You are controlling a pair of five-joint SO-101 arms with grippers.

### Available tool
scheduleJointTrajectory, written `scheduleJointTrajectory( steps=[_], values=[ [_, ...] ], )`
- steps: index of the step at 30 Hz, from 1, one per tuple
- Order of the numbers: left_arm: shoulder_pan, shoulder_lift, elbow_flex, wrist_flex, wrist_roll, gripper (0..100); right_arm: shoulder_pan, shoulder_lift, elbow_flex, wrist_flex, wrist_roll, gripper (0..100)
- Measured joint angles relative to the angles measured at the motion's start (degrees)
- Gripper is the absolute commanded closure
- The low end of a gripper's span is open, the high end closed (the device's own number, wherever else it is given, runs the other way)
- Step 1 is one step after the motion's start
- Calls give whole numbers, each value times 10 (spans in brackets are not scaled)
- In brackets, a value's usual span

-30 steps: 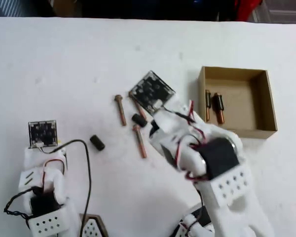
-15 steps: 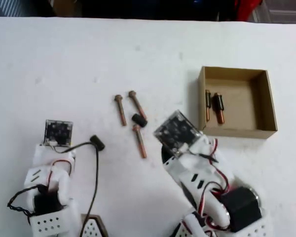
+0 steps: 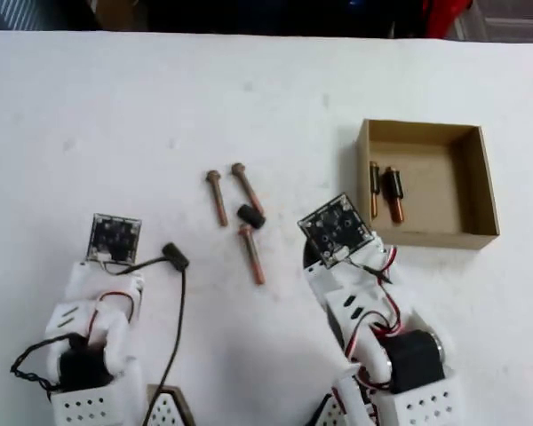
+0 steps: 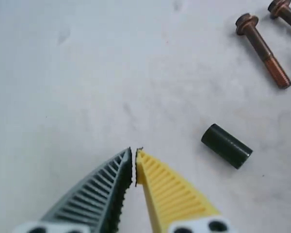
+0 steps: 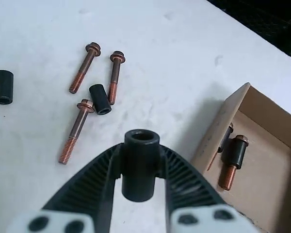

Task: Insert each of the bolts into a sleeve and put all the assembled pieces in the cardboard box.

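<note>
One sleeve stands clamped in my right gripper, by its wrist view. My left gripper is pinched together.

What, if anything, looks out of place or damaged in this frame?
Nothing looks damaged or spilled. The one oddity: in the high view the left arm's black cable loops across the loose sleeve near the left pincer, and might snag it. The right pincer grips a second sleeve upright.
</note>
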Motion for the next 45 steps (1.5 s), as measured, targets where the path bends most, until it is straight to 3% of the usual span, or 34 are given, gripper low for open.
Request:
scheduleJointTrajectory(
  steps=[9, 15, 24, 37, 45],
  values=[
    [13, -3, -107, 47, -27, 947, 36, 0, 91, -74, 0, 981],
    [55, -4, -111, 47, -48, 947, 68, 0, 138, -127, -40, 981],
    [59, -4, -111, 47, -62, 976, 68, -4, 155, -134, -49, 981],
    [59, -4, -113, 47, -63, 978, 67, -216, 215, -80, -49, 981],
    [59, 176, -243, 47, -35, 979, 67, -221, 215, -74, -49, 981]
  ],
)
